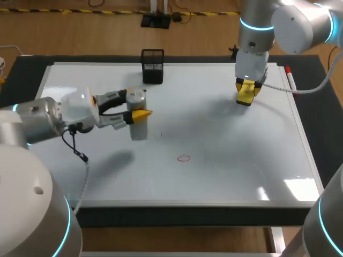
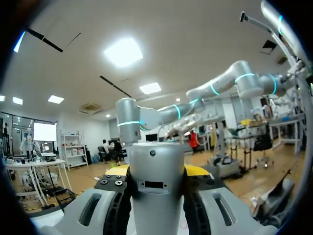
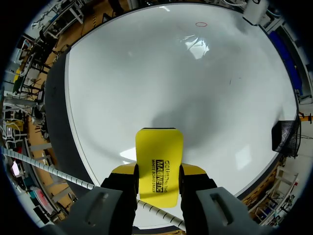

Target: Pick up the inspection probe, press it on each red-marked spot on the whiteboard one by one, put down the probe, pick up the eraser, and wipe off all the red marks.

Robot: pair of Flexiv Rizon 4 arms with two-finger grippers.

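A silver cylindrical probe (image 1: 138, 115) hangs upright above the whiteboard (image 1: 225, 176), left of centre, with my left gripper (image 1: 140, 107) shut on it from the side. In the left wrist view the probe (image 2: 156, 181) fills the gap between the yellow-tipped fingers (image 2: 195, 170). My right gripper (image 1: 247, 92) is shut on the yellow eraser (image 1: 245, 93) at the far right of the board, just above the surface. The eraser (image 3: 158, 166) stands out ahead of the fingers in the right wrist view. One small red ring (image 1: 184, 158) is drawn near the board's middle; the ring (image 3: 201, 24) lies far ahead of the eraser.
A black mesh pen holder (image 1: 153, 66) stands at the board's back edge. A red-capped marker (image 1: 290, 77) lies along the right frame. A white coiled cable (image 1: 300, 90) trails from my right arm over that edge.
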